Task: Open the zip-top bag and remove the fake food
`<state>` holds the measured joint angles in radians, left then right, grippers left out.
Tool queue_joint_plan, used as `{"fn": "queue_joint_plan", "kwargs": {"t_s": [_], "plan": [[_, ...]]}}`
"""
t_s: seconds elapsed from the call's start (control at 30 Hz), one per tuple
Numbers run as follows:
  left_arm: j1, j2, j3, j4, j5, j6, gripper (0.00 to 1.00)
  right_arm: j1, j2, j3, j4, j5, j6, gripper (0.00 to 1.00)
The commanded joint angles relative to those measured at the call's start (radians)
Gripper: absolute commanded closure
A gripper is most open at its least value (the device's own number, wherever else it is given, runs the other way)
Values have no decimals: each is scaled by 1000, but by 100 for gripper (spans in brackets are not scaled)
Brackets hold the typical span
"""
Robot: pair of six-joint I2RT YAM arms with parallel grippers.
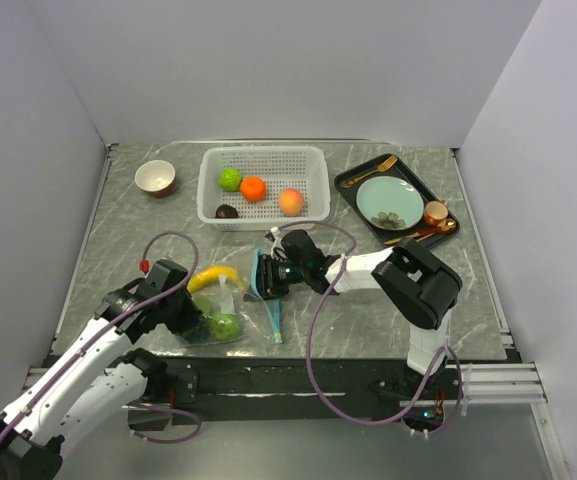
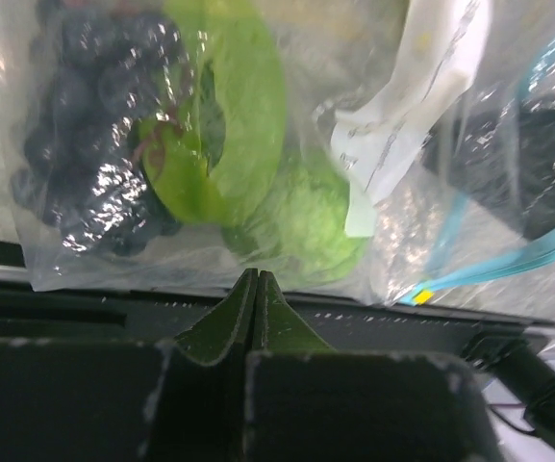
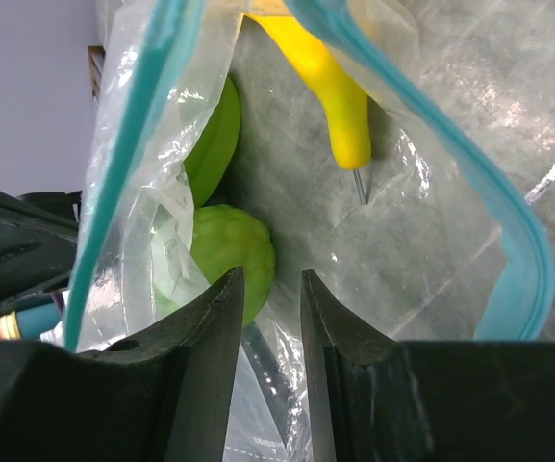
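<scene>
The bag (image 1: 230,305) lay open on the table (image 1: 388,300), with a banana (image 1: 214,276), green fruit (image 1: 225,325) and grapes (image 2: 94,144) inside. The left gripper (image 2: 256,279) was shut tight; we think it pinched the bag's near edge, but that was hard to see. The right gripper (image 3: 269,279) sat at the bag's mouth, jaws a little apart, holding nothing. We were at the taking-out step; next it needed to reach in and grab one fruit.

A grey marbled table (image 1: 118,215) sits enclosed by plain white walls (image 1: 298,70) under even light.
</scene>
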<state>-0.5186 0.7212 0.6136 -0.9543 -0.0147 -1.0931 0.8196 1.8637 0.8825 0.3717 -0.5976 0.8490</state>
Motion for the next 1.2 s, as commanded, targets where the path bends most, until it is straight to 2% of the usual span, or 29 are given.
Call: {"fn": "queue_joint_plan", "kwargs": {"t_s": [0.0,0.17,0.4,0.57,0.9,1.17], "plan": [[-38,40,28,3,24,-4,99,13,37,27,53,-33,10,62],[-93,90,9,57,18,-42,99,26,52,44,23,-36,-16,62],[-106,96,-55,133,-60,-105,99,41,40,39,39,-64,-30,58],[-144,118,-78,173,-113,-163,99,52,31,38,52,-85,-31,48],[-170,153,-132,278,-110,-209,99,61,-12,18,65,-77,-22,20],[-187,195,-130,339,-128,-226,99,102,8,72,7,-50,-27,17]]}}
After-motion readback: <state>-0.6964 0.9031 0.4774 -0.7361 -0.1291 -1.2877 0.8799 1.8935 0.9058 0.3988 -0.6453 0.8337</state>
